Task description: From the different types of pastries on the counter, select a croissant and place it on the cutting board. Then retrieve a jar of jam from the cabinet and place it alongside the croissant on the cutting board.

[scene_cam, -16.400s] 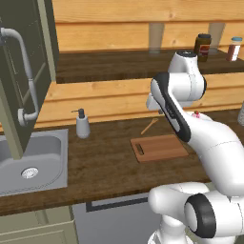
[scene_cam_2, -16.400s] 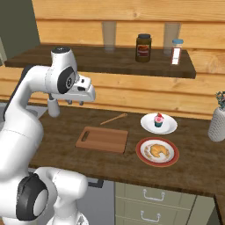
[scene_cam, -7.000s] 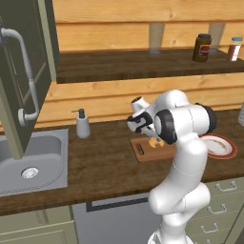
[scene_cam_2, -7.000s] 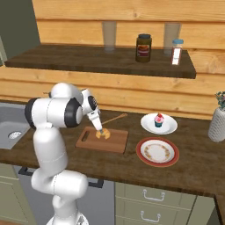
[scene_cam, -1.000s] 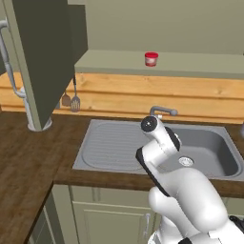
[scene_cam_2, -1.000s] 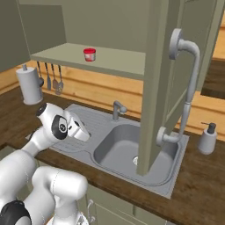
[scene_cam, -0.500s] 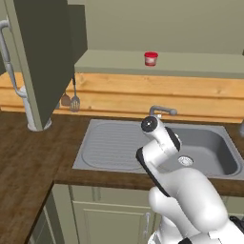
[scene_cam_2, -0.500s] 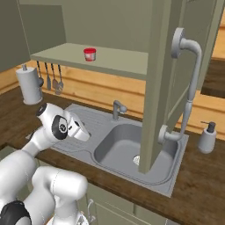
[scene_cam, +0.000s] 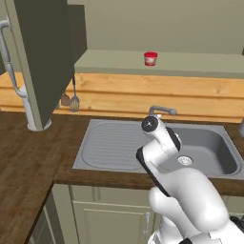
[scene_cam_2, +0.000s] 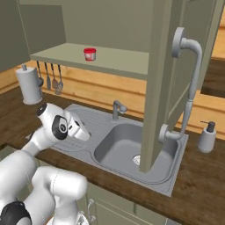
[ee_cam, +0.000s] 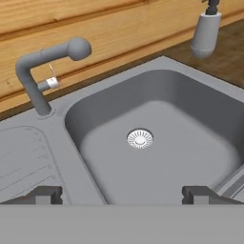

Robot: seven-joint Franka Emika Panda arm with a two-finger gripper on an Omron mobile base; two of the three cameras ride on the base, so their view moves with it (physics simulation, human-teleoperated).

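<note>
The jar of jam (scene_cam: 150, 58) stood on the shelf of the open cabinet (scene_cam_2: 105, 30), above the sink (ee_cam: 157, 143). Your pincer (ee_cam: 123, 194) hung over the basin with its tips spread wide and nothing between them. Around the sink ran the dark wooden bench (scene_cam: 24, 157), with a tap (ee_cam: 40, 71) and a soap bottle (scene_cam_2: 206, 137) behind.

The base has driven from the cutting-board stretch to the sink (scene_cam: 119, 143); cabinet (scene_cam: 47, 57) open, jam jar (scene_cam: 150, 58) top centre.
</note>
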